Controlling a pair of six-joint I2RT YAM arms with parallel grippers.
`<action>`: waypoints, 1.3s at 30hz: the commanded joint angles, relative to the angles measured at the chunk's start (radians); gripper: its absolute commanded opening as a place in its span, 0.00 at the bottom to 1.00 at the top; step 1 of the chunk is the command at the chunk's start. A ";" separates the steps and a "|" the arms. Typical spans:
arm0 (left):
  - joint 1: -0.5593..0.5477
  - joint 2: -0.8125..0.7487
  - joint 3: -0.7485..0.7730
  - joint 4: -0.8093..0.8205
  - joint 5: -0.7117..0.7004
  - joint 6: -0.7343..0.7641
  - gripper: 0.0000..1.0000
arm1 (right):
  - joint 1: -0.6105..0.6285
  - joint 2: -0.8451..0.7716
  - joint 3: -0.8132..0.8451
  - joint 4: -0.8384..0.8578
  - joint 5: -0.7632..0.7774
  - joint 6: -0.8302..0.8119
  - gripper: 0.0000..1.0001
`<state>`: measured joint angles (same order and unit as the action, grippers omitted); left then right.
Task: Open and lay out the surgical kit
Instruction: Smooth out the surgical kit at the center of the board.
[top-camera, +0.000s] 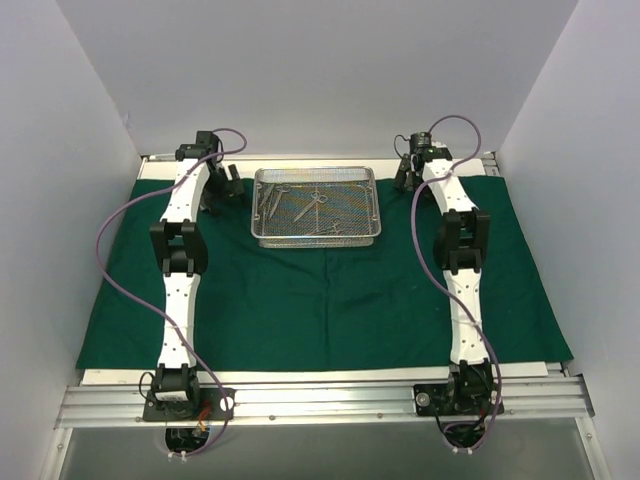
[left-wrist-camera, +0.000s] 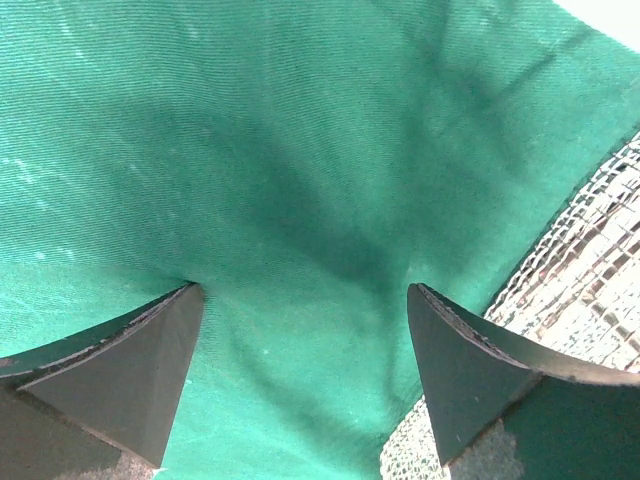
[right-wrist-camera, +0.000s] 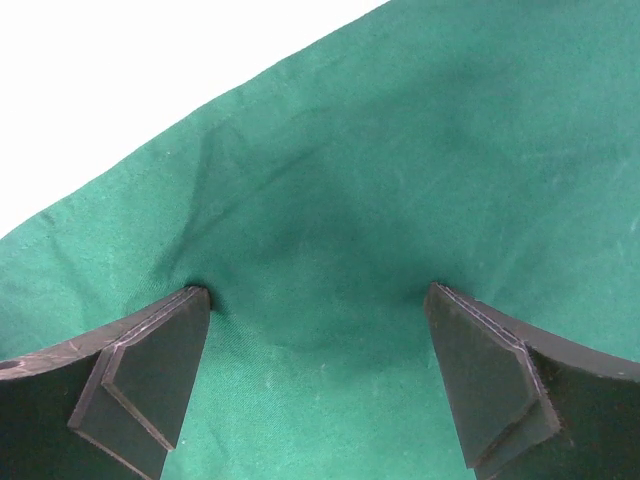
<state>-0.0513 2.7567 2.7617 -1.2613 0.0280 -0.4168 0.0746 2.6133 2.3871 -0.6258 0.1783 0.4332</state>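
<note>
The dark green drape (top-camera: 320, 300) lies spread flat over the table. On its far middle stands the silver wire-mesh tray (top-camera: 265, 233) holding several thin steel instruments (top-camera: 310, 205). My left gripper (top-camera: 228, 188) is just left of the tray, open, its tips pressing on bare drape (left-wrist-camera: 300, 200), with the tray's mesh (left-wrist-camera: 590, 290) at the right edge of the left wrist view. My right gripper (top-camera: 406, 178) is just right of the tray, open, its tips down on the drape (right-wrist-camera: 330, 220) near the cloth's far edge. Nothing sits between either pair of fingers.
White walls close in the left, right and back. A bare white strip of table (top-camera: 300, 378) shows in front of the drape, then the metal rail (top-camera: 320, 400) with both arm bases. Purple cables (top-camera: 110, 240) loop beside each arm.
</note>
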 joint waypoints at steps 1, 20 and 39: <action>0.025 0.074 -0.039 0.074 0.075 -0.027 0.93 | -0.021 0.132 0.047 -0.104 0.053 -0.059 0.94; 0.082 -0.461 -0.301 0.138 -0.166 -0.017 0.94 | 0.004 -0.271 0.011 -0.124 -0.043 0.013 1.00; 0.111 -0.957 -1.246 0.198 -0.064 0.015 0.94 | 0.387 -1.084 -1.100 -0.081 -0.168 0.111 0.96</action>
<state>0.0536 1.8977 1.5517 -1.0943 -0.1223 -0.4339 0.4397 1.5929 1.3830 -0.7471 0.0467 0.4881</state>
